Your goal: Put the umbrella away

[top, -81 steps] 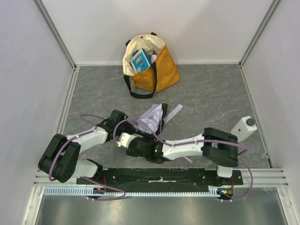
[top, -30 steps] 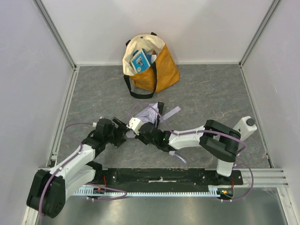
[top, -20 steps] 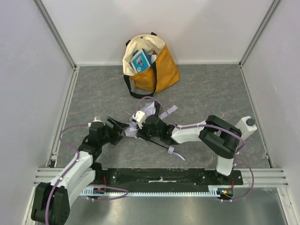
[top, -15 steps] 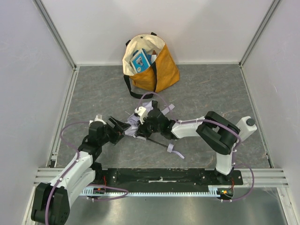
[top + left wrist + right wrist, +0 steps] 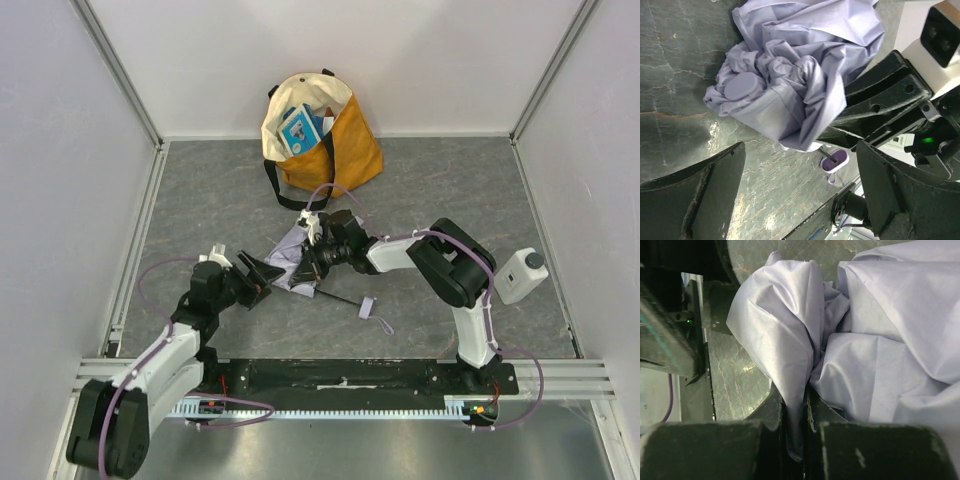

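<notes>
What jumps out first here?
The crumpled pale lavender-white fabric umbrella lies in the middle of the grey table, with the right gripper shut on a fold of its canopy. The left gripper faces it from the left, jaws wide open and holding nothing. At the table's far edge stands a mustard-and-cream tote bag, mouth open.

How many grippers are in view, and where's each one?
2. The left gripper, open, sits just left of the umbrella; the right gripper pinches its fabric. None hidden.
</notes>
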